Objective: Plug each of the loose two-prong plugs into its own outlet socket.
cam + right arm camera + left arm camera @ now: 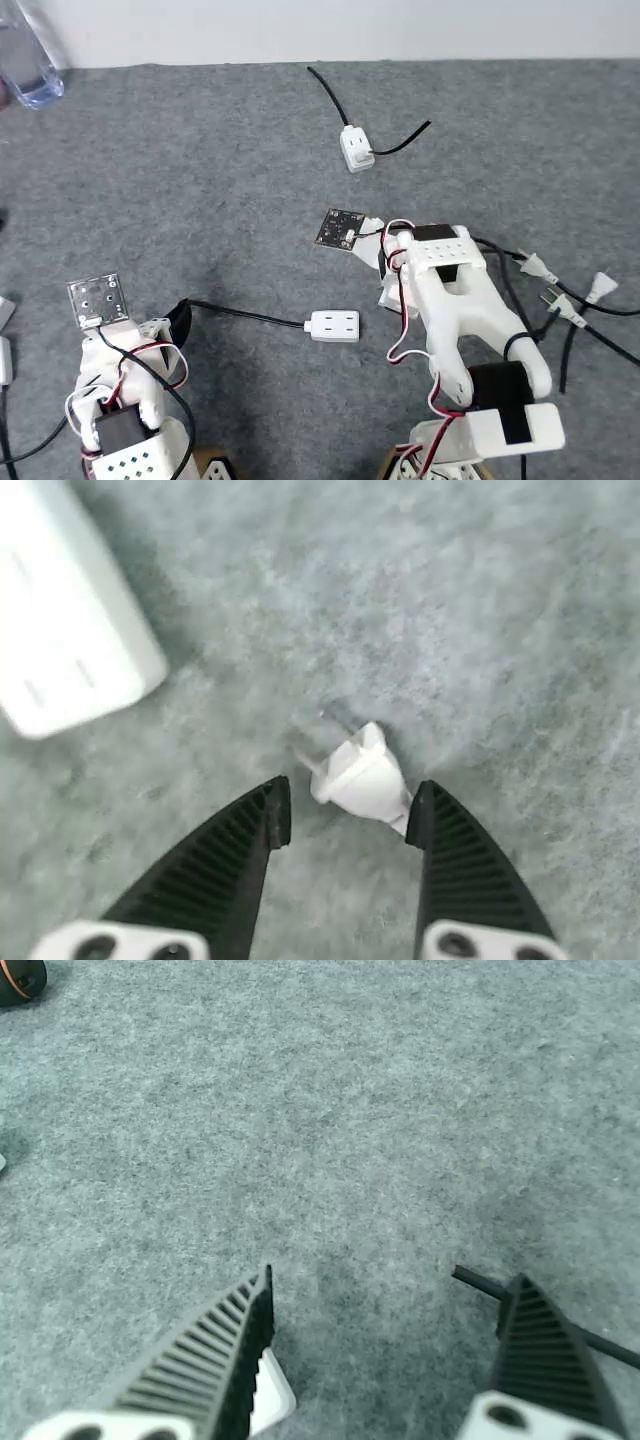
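**Grey felt tabletop (200, 180): right gripper (350, 805) straddling a plug (358, 775), left gripper (392, 1282) spread wide**

Right gripper: jaws apart, one black ribbed finger (250, 850) on each side of the white two-prong plug. The plug lies flat on the felt between the tips, prongs pointing away from the wrist. One tip is just beside its body or touching it; can't tell which. It doesn't look pinched. A white outlet block (70, 630) sits near the plug and apart from it, with slots showing on its face. Can't tell which of the table's outlets it is.

Left gripper: fingers splayed over bare felt, nothing between them. A black cable (475, 1280) runs up to one fingertip and passes behind it. A small white piece (275, 1400) sits against the other finger; can't identify it.

High view, moving outward:
- The right arm (470, 320) is over the table's right-centre and its body hides its gripper.
- The left arm (125, 400) is at the near left corner.
- An outlet strip (333, 325) lies between the two arms, and its black cable leads to the left arm's gripper end.
- A far outlet (355, 148) lies further up the table, well apart from both arms, with black cord leaving two sides.
- Three loose plugs lie unplugged on the felt on the right arm's outer side, on black cords: (535, 266), (600, 287), (562, 308).
- A clear bottle (25, 60) stands at the far corner.
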You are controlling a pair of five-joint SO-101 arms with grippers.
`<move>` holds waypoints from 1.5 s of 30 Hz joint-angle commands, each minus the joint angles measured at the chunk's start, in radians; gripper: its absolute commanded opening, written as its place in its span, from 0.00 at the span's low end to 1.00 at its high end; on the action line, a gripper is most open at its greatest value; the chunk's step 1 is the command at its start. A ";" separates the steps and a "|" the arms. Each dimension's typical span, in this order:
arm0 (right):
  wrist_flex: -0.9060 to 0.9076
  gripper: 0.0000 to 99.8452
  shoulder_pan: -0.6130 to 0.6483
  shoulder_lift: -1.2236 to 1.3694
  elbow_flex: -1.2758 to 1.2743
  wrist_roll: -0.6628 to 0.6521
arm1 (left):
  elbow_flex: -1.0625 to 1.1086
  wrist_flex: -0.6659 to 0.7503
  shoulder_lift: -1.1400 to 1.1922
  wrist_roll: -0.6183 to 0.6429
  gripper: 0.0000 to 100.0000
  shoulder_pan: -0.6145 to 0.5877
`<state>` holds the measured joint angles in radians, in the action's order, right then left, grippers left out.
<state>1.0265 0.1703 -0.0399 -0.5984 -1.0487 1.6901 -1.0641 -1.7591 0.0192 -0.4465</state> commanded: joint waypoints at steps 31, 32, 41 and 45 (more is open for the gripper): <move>0.222 0.18 -0.084 0.219 0.327 -0.577 | -0.004 0.006 -0.002 -0.002 0.34 0.003; 0.260 0.18 -0.084 0.217 0.334 -0.611 | -0.004 0.006 -0.002 -0.002 0.34 0.003; 0.475 0.18 -0.101 0.228 0.466 -0.787 | -0.004 0.006 -0.002 -0.002 0.34 0.003; 0.441 0.18 -0.096 0.229 0.463 -0.787 | -0.004 0.006 -0.002 -0.002 0.34 0.003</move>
<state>1.4807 0.0798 0.1918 -0.1811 -1.8236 1.6901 -1.0641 -1.7591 0.0192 -0.4450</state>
